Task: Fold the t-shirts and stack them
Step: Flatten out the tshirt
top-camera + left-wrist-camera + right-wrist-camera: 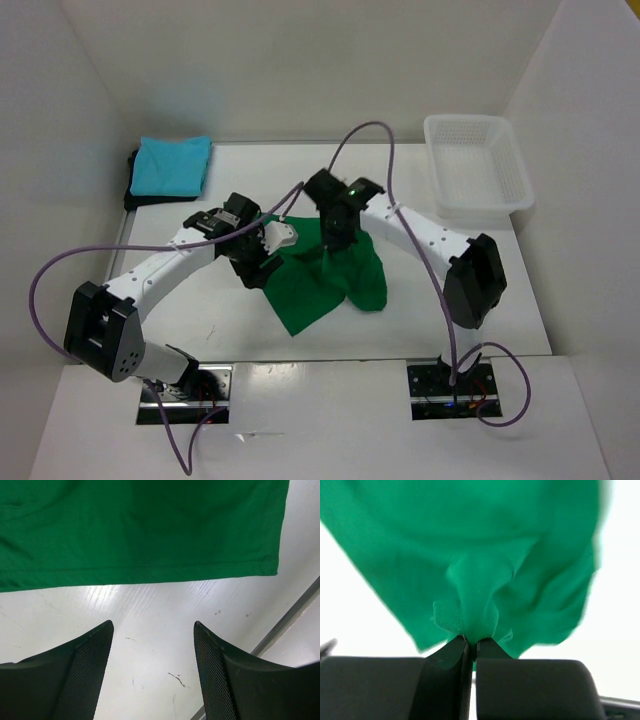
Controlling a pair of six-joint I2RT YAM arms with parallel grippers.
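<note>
Top view: green t-shirt (330, 285) lies crumpled at the centre of the table (200, 320). A folded turquoise t-shirt (172, 165) sits atop the black t-shirt (134, 192) in the 10 o'clock corner, with a white mesh basket (478, 165) at 2 o'clock. The left gripper (262, 268) is at the green cloth's 9 o'clock edge and the right gripper (335, 240) at its 12 o'clock part. Left wrist view: jaws released and spread, grasping nothing, over bare tabletop. The green hem runs straight across at 12 o'clock. Right wrist view: jaws clenched on a pinched fold of green cloth, the rest spreading toward 12 o'clock.

Centre of table (230, 330): loose t-shirt (330, 285) | far left corner: folded t-shirt (172, 165) on what seems a second t-shirt (134, 182) | far right corner: basket (478, 170)
</note>
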